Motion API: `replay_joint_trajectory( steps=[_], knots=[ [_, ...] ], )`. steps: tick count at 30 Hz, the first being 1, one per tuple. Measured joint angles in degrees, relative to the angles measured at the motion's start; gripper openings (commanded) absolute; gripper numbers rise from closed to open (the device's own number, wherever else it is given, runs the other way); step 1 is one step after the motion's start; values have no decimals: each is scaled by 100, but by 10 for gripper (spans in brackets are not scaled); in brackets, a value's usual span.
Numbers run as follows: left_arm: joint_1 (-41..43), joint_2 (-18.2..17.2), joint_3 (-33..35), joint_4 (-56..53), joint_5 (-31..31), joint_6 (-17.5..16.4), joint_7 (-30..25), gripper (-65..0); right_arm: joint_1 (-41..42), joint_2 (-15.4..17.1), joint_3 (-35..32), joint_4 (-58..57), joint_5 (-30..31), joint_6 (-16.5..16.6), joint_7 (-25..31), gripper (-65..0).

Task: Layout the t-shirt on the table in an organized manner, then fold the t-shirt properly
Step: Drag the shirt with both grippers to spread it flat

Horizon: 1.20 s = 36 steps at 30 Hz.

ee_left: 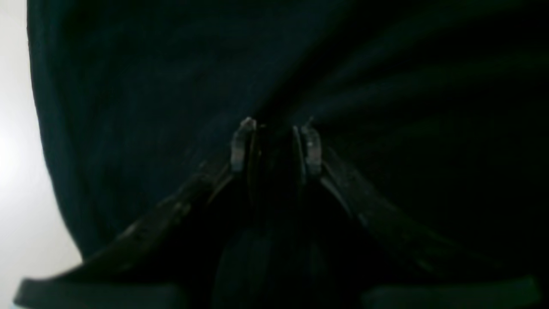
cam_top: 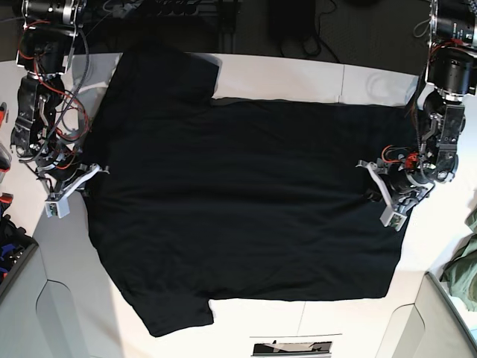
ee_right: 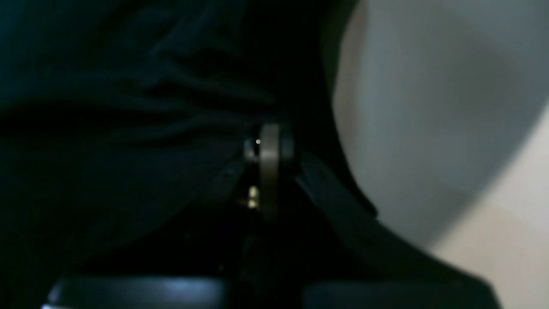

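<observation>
Gripping a large black cloth t-shirt [cam_top: 246, 201] spread across the white table [cam_top: 298, 78].
Left gripper [cam_top: 376, 195], at 3 o'clock, pinched fabric between part-open fingers; right gripper [cam_top: 83, 179], at 9, clamped shut on the neck edge; uneven pulling risked bunching.

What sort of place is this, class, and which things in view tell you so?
Most likely a robotics lab or test bench. A white table has a robot arm at each side, the left gripper and right gripper both at the edges of a spread black t-shirt. Bundled cables hang exposed.
</observation>
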Motion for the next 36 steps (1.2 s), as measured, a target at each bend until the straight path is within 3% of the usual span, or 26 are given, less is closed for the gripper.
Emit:
replay_joint_trajectory(
  steps=[6,14,22,25,27,33,36],
  knots=[
    [-306,374,59,-20,146,-7,173,-471,17,70,24,-37,168,-39,-15,-650],
    [-358,22,70,278,-50,-22,546,-471,17,70,702,448,859,-59,-190,-650],
    [-479,-79,74,313,-4,-22,260,-471,20,68,918,610,918,-57,-289,-650],
    [-474,-79,74,293,192,4,-201,-472,20,52,918,501,922,-57,-264,-650],
    [-542,-44,79,72,271,369,-415,-473,17,48,916,398,914,-57,-271,-650],
    [-1027,157,76,-1174,258,424,-520,-605,22,70,586,94,933,33,-48,-650],
    [-1191,195,66,-1497,278,472,-546,-618,17,42,210,-166,898,68,24,-650]
  ],
)
